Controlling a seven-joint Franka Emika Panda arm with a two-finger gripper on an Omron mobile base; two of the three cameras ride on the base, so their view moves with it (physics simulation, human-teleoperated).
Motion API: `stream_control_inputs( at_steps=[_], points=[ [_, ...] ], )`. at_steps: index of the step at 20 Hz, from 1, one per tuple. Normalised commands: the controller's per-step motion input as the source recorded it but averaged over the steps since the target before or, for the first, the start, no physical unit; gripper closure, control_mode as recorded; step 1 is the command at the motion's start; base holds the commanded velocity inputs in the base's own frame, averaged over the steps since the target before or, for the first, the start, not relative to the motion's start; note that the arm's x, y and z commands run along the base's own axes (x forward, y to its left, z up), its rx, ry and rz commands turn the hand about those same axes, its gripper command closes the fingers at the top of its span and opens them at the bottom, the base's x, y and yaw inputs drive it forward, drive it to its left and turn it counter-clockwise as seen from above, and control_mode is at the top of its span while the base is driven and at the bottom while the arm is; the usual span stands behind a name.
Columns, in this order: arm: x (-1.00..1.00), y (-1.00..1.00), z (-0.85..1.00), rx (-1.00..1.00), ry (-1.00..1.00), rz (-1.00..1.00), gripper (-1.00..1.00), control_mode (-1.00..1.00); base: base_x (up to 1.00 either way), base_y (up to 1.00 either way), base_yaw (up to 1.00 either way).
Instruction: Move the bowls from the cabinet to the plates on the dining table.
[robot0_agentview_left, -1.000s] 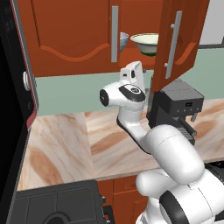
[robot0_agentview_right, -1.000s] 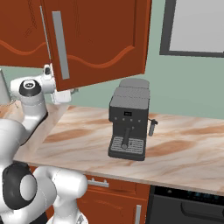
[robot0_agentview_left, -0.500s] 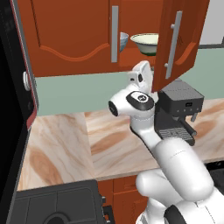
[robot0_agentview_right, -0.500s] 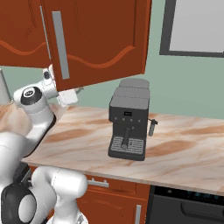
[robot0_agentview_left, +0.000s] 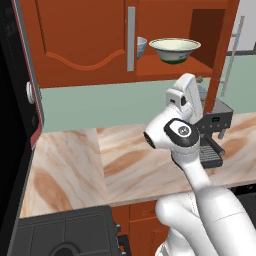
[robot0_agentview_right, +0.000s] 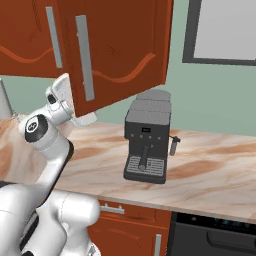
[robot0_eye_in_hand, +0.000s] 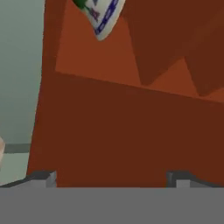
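Rising from the lower right of the left base view, the arm (robot0_agentview_left: 195, 180) lifts its gripper (robot0_agentview_left: 187, 92) to mid-frame, just under the cabinet (robot0_agentview_left: 85, 40); in the hand view the finger tips (robot0_eye_in_hand: 43, 178) stand wide apart, grasping nothing, before the cabinet's red-brown inner side. Behind it, right of centre, the coffee machine (robot0_agentview_right: 147, 142) sits on the counter (robot0_agentview_left: 75, 165). At top centre, the cream bowl (robot0_agentview_left: 175, 50) rests on the open shelf, the grey-blue bowl (robot0_agentview_left: 141, 47) left of it, partly behind the door.
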Motion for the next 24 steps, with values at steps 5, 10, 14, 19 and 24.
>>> stream_control_inputs(
  at_steps=[5, 10, 14, 19, 24],
  points=[
    [-0.75, -0.59, 0.22, -0.01, -0.25, 0.0, -1.0, -1.0, 0.0, 0.0, 0.0],
    [-0.63, -0.8, 0.1, 0.0, -0.23, 0.0, -1.0, -1.0, 0.0, 0.0, 0.0],
    [-0.44, -0.89, 0.0, 0.0, -0.18, 0.0, -1.0, -1.0, 0.0, 0.0, 0.0],
    [-0.37, -0.95, 0.0, 0.0, -0.15, 0.0, -1.0, -1.0, 0.0, 0.0, 0.0],
    [-0.13, -0.71, 0.03, 0.0, -0.13, 0.0, -1.0, -1.0, 0.0, 0.0, 0.0]
  ],
)
